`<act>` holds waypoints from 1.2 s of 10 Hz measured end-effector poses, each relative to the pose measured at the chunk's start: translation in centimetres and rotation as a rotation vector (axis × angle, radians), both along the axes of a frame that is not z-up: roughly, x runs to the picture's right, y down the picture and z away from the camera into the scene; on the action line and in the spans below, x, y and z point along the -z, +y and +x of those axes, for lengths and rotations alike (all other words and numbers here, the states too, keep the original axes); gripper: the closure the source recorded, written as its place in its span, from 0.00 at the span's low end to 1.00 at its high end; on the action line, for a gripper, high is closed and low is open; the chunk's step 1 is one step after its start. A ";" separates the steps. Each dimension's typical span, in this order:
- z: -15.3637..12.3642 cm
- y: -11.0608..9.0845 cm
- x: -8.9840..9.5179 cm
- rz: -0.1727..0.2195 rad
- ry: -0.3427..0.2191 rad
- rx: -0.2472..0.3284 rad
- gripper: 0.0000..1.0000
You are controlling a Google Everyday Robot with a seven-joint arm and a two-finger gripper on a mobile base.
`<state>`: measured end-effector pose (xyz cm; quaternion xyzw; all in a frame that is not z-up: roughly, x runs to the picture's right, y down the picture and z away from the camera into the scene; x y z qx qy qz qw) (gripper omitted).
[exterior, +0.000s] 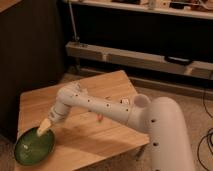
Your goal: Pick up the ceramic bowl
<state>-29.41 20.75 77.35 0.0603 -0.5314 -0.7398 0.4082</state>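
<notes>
The ceramic bowl (34, 147) is round, shallow and glossy green. It sits at the front left corner of the wooden table (75, 100). My white arm reaches from the right across the table and down to the left. My gripper (44, 127) has pale yellowish fingers and is at the bowl's upper right rim, over or touching it.
A small orange-red object (99, 118) lies on the table just under the arm. A dark cabinet (30, 45) stands at the left. A low grey shelf or rail (140, 57) runs behind the table. The floor is carpet at the right.
</notes>
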 end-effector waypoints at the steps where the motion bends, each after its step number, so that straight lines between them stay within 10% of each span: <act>1: -0.6 0.3 -0.3 -0.011 -0.006 0.011 0.60; 5: -1.3 1.0 -1.2 -0.024 -0.004 0.051 0.74; 9: -1.3 2.2 -2.8 -0.021 0.038 0.082 0.44; 12: -1.7 2.5 -2.7 -0.022 0.037 0.093 0.45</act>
